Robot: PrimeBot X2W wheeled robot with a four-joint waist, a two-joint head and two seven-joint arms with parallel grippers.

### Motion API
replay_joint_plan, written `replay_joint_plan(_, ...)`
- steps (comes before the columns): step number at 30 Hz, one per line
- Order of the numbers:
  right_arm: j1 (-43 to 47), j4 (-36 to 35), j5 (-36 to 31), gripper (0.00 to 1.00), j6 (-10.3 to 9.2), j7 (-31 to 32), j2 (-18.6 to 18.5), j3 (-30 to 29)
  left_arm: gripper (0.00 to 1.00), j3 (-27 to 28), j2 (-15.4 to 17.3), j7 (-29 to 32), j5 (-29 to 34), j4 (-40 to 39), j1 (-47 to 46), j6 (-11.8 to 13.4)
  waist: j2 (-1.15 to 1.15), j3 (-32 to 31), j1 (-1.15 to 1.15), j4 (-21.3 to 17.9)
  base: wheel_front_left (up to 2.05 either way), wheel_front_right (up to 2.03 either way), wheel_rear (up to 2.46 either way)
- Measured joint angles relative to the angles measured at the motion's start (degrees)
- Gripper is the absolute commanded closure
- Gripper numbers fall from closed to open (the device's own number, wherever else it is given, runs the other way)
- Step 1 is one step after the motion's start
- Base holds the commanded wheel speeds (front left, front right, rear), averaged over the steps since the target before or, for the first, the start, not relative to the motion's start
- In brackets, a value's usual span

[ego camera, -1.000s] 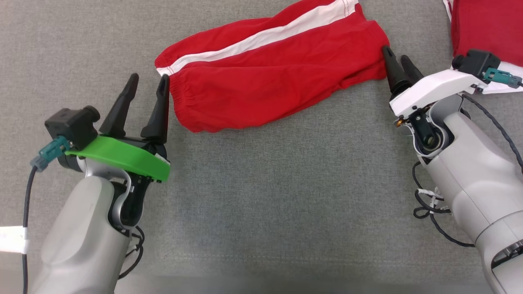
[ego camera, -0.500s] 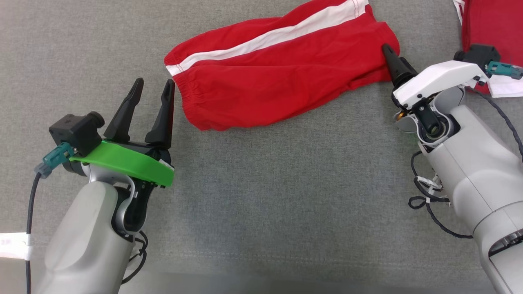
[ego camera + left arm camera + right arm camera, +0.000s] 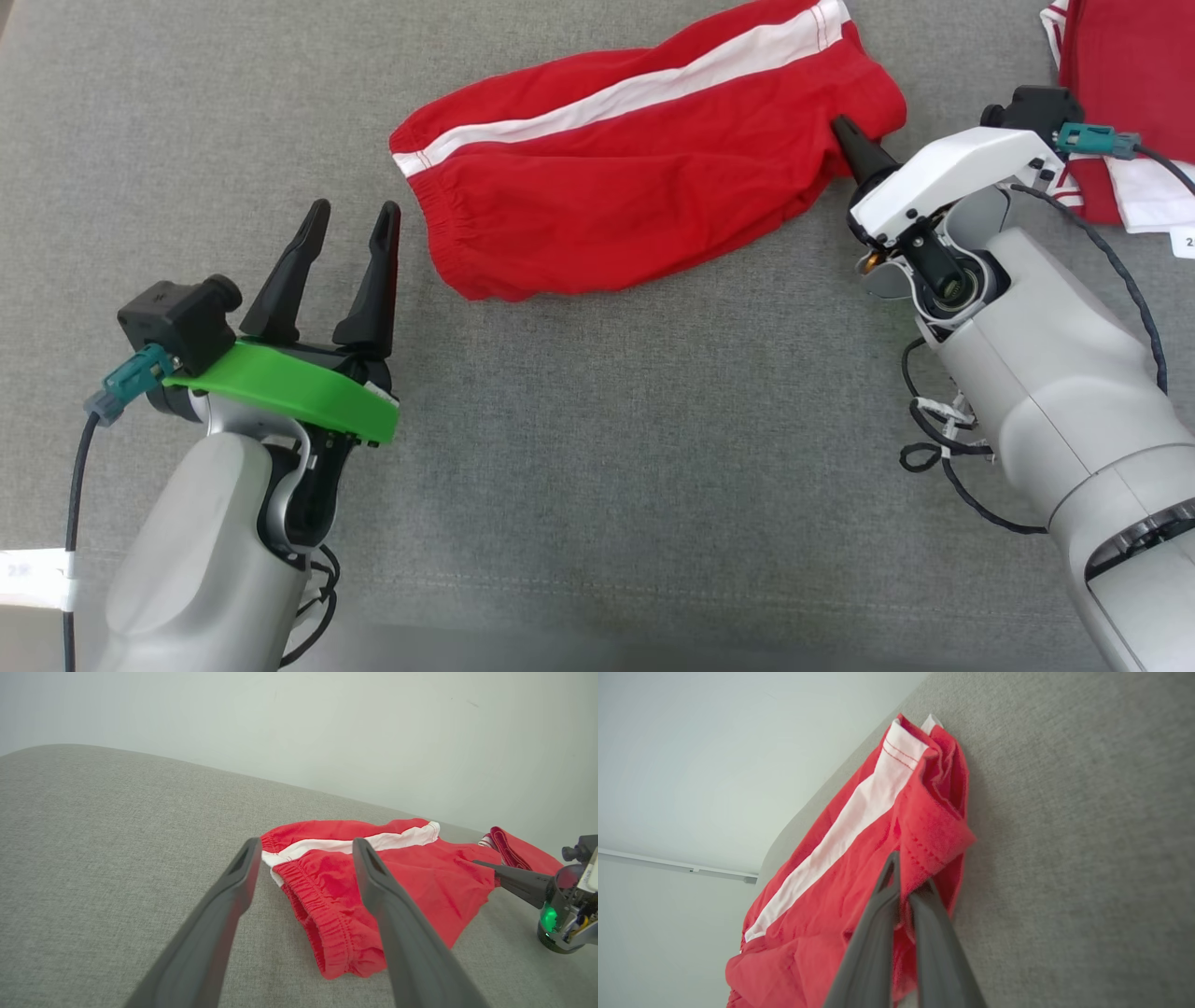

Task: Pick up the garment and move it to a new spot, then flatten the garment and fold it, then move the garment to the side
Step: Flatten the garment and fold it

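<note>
The garment (image 3: 644, 177) is a pair of red shorts with a white side stripe, lying folded lengthwise on the grey cloth surface. My right gripper (image 3: 845, 135) is shut on the hem at the garment's right end; in the right wrist view the fingers (image 3: 887, 896) pinch red cloth (image 3: 859, 858). My left gripper (image 3: 350, 219) stands open just left of the elastic waistband (image 3: 439, 233), not touching it. In the left wrist view its fingers (image 3: 243, 868) frame the waistband (image 3: 317, 905), with the right gripper (image 3: 486, 865) at the far end.
A second red and white garment (image 3: 1130, 93) lies at the top right corner, behind my right wrist. The grey cloth surface (image 3: 635, 448) stretches wide below the shorts. A pale wall (image 3: 327, 728) rises behind the surface's far edge.
My right gripper has shut on the garment's right hem and pushed slightly left into it. The head view has shifted a little. My left gripper stays open.
</note>
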Motion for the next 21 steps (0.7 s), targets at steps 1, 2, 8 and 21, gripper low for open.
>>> replay_joint_plan(1, 0.0, 0.0, 0.0, 1.00, 0.00, -0.2, 0.0, 0.1, 0.00, 0.0, 0.0, 0.0, 0.0, 0.1, 0.2, 0.0, 0.00, -0.2, 0.00, 0.0, 0.00, 0.00, 0.00)
replay_joint_plan(2, 0.0, 0.0, -0.1, 1.00, 0.00, -0.6, 0.0, 0.2, 0.00, 0.1, 0.0, 0.0, 0.0, 0.1, 0.3, 0.0, 0.00, -0.4, 0.00, -0.1, 0.00, 0.00, 0.00)
replay_joint_plan(8, 0.0, -1.5, -2.2, 1.00, 0.00, -5.1, -0.9, 1.2, 0.00, 0.5, 0.0, 0.0, 0.0, 0.1, 1.4, 0.0, 0.00, -1.6, 0.00, -0.7, 0.00, 0.00, 0.00)
replay_joint_plan(21, 4.0, -2.8, -3.2, 1.00, 0.00, -11.3, -4.1, 1.5, 0.00, 1.3, 0.3, 0.0, 0.0, 0.2, 4.7, 0.0, 0.00, -4.6, 0.00, -3.9, 0.00, 0.00, 0.00)
